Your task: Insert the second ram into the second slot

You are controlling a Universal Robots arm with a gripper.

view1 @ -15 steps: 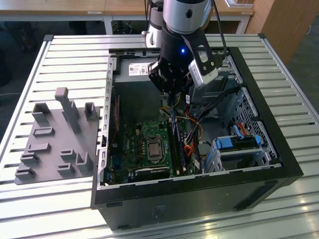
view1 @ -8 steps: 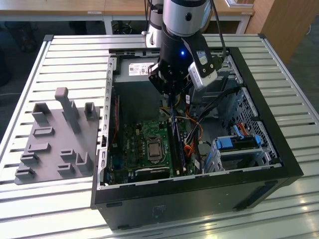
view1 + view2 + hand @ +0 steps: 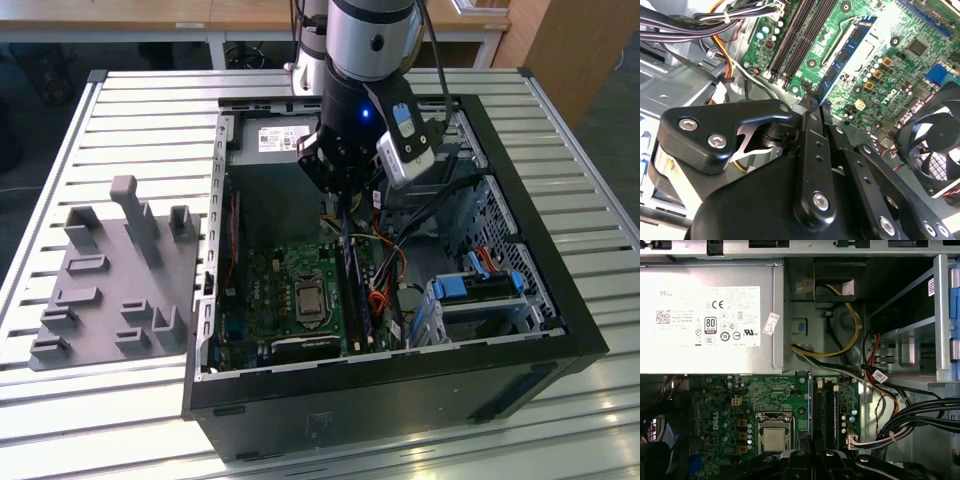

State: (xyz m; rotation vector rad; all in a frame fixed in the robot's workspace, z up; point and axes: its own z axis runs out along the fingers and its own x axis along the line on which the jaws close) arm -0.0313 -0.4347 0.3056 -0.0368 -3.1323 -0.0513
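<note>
Silver-grey cylindrical arm tube (image 3: 372, 40) above a black wrist housing (image 3: 350, 130), small blue light (image 3: 366, 112) on the housing, white-and-grey camera box (image 3: 407, 148) beside it, black link-bar gripper (image 3: 811, 103) below it, silver screws (image 3: 820, 201)

Power supply label (image 3: 710, 315) bears certification marks.

Lying open on the slatted counter (image 3: 130, 110), a black computer case (image 3: 400, 395). Inside, green motherboard (image 3: 775, 390) with bare processor (image 3: 773, 439), silver power supply (image 3: 705, 315), black fan (image 3: 935, 145). Beside the case, at the exterior view's left, grey moulded holder (image 3: 110, 290).
</note>
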